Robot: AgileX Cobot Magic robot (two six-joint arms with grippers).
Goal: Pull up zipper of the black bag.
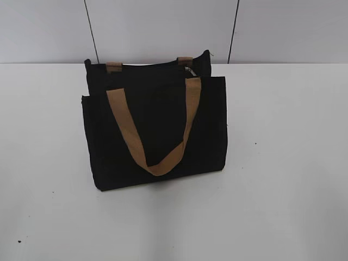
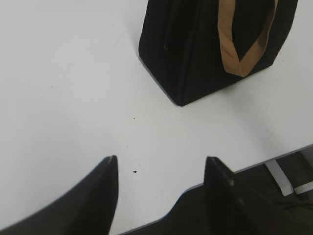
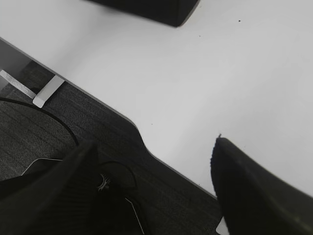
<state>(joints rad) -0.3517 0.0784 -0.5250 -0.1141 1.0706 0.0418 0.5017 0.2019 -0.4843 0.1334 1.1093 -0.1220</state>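
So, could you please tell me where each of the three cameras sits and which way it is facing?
Exterior view: in front of the table, looking down at a slant at the black bag standing on the white table; the zipper glints at its top right; no arm shows.
Left wrist view: on the left arm near the table's front edge, facing the bag's lower corner; the open left end effector shows.
Right wrist view: on the right arm, over the table edge and floor; the open right end effector shows.
All three share the bag and table.
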